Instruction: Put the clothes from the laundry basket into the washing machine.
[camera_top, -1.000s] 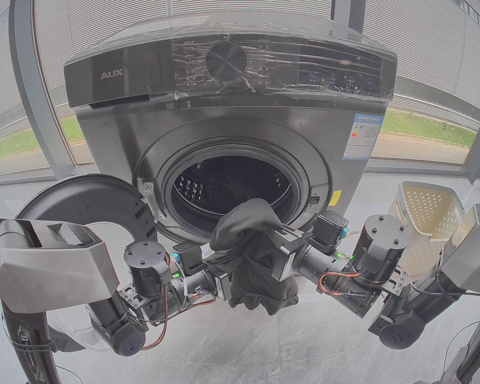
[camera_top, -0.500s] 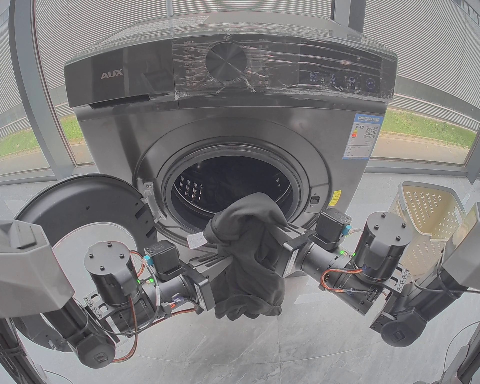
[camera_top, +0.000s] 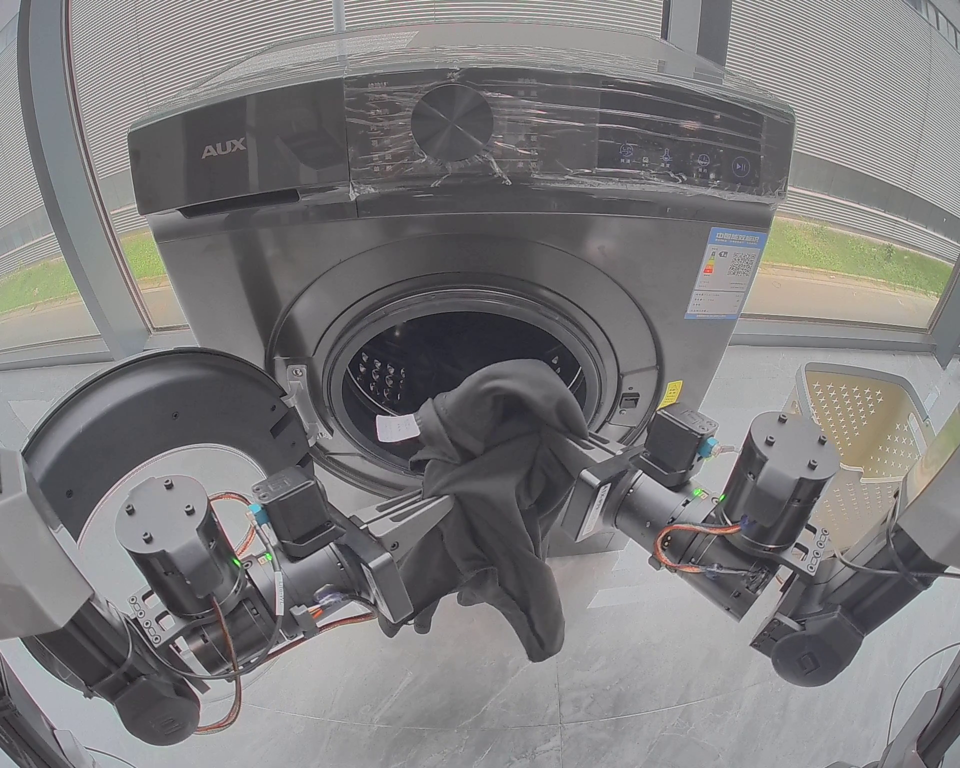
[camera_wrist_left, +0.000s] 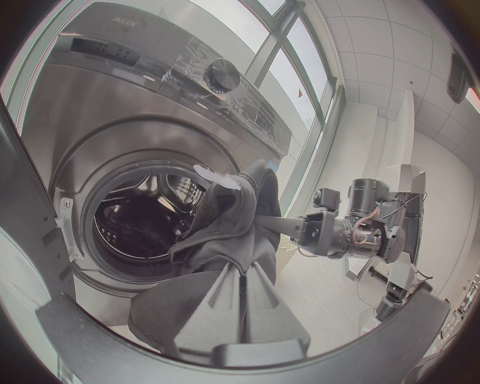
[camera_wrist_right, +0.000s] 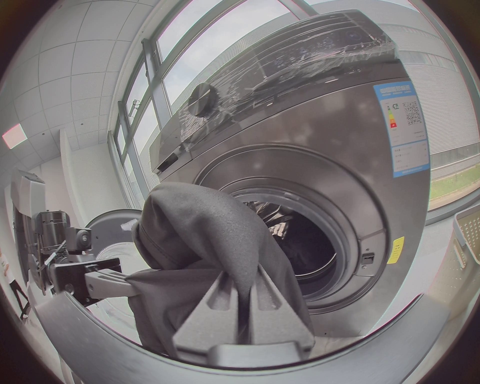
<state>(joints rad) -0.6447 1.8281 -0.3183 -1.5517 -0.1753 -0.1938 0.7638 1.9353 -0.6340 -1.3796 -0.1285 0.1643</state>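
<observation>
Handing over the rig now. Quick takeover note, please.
Left tool: shut on the dark grey cloth garment.
Right tool: shut on the same garment.
Garment hangs between both tools, in front of the open mouth of the grey front-loading washing machine, not inside. Round door open, left.
Cream perforated plastic laundry basket at the right; no clothes visible in it.
Done: garment out of basket. Left: push it into the drum, release.

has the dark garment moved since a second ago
Yes. The dark garment has risen against the washing machine's drum opening; its top now covers more of the opening's lower right.
</observation>
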